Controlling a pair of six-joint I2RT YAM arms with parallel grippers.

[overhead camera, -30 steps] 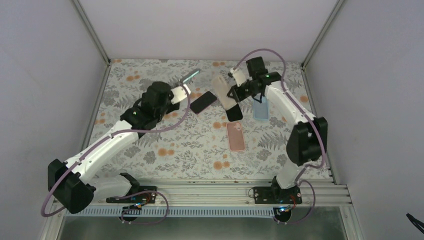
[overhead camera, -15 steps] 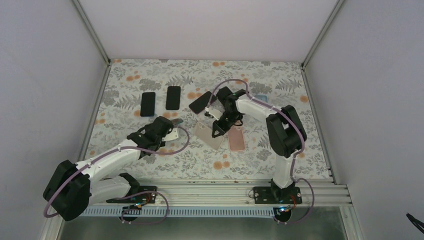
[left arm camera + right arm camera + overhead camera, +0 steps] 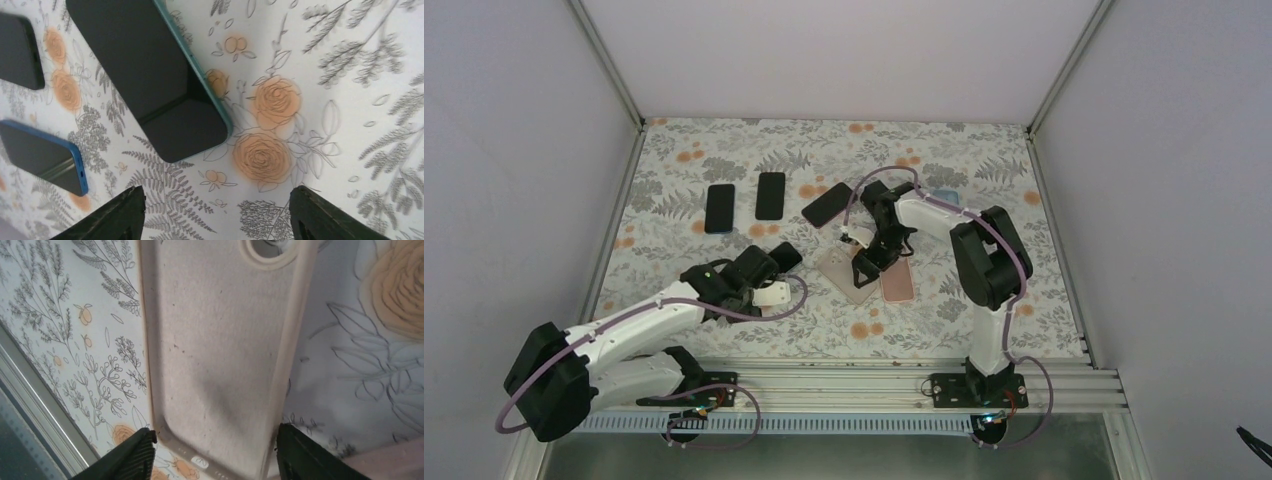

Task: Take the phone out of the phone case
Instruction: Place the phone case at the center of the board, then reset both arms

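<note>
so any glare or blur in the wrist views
Left wrist: sharp, the teal-edged phone shows a faint reflection on its dark screen. Right wrist: the empty beige case fills the frame, slightly soft, a shadow across its lower part.

Four phones lie on the table (image 3: 724,150): a left black phone (image 3: 719,208) and a second black phone (image 3: 770,196) toward the left edge, a tilted phone (image 3: 829,204) and a teal-edged phone (image 3: 145,75) nearer the middle. There are three cases: a beige case (image 3: 842,275), a pink case (image 3: 899,288), and a pale blue case (image 3: 944,195) toward the far right, mostly hidden.

Lab setting, white walls (image 3: 514,200), aluminium frame (image 3: 602,55)
</note>
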